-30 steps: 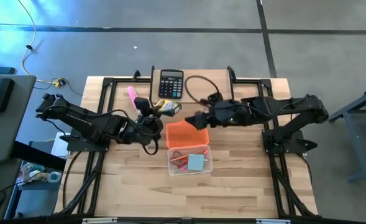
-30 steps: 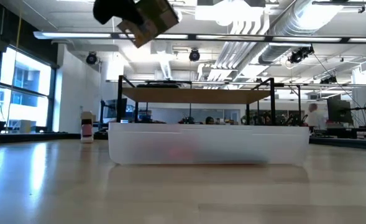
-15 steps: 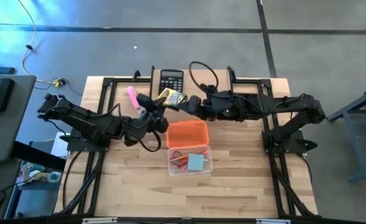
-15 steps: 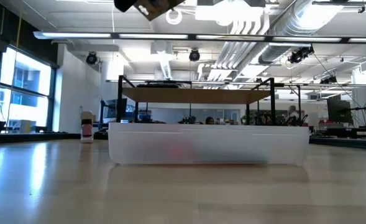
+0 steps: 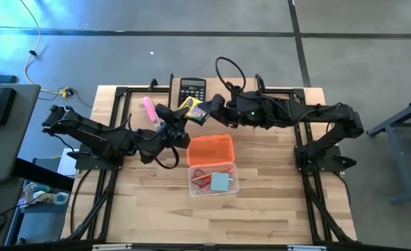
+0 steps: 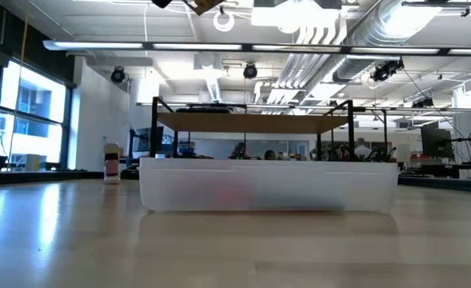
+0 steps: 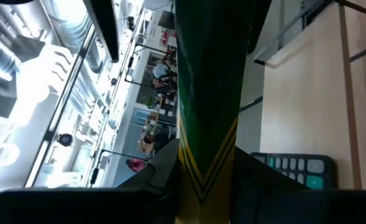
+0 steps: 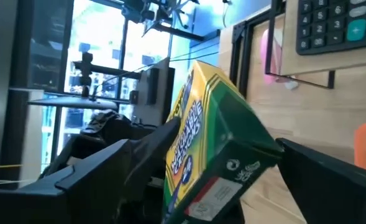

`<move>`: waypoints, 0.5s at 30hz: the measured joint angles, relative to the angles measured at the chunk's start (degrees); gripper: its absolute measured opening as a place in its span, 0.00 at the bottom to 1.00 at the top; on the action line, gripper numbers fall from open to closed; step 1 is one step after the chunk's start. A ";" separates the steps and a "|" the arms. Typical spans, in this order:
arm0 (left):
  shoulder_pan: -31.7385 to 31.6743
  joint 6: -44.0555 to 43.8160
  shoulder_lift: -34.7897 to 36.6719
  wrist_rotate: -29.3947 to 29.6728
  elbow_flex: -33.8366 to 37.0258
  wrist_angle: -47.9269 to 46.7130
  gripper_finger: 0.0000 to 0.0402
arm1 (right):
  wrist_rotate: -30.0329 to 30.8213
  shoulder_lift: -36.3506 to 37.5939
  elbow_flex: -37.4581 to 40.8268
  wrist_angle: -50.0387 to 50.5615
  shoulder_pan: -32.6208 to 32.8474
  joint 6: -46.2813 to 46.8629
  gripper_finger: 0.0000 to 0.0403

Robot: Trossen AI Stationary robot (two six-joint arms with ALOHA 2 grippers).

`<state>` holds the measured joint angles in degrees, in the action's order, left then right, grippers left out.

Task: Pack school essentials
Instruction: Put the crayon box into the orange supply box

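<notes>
Your left gripper (image 5: pixel 181 117) is clamped on the crayon box (image 5: pixel 192 109), held aloft at upper centre of the high view, just in front of the calculator (image 5: pixel 192 88). Your right gripper (image 5: pixel 206 110) stands spread around the box's other end, not yet gripping. If the left lets go before the right closes, the box could drop outside the clear bin (image 5: pixel 213 180), lower centre, which holds the notepad (image 5: pixel 220 182).

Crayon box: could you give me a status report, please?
Left gripper shut on crayon box, raised over table. Right gripper open, fingers flanking it. Bin open, nothing blocking.
</notes>
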<state>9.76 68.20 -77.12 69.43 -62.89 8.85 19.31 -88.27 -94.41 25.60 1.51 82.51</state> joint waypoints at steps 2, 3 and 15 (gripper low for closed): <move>-0.13 -0.02 0.02 -0.04 0.00 0.55 0.21 | -0.28 -0.20 0.00 -0.95 -0.40 -0.26 0.91; -0.25 0.00 0.02 -0.28 0.00 0.54 0.21 | -0.40 -0.29 0.00 -1.05 -0.49 -0.29 0.89; -2.25 0.55 0.04 -1.70 0.00 0.65 0.21 | -2.19 -0.79 0.00 -3.58 -0.54 -0.01 0.65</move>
<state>7.51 68.75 -77.08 67.72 -62.89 9.49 17.12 -89.06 -94.41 22.02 0.97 82.50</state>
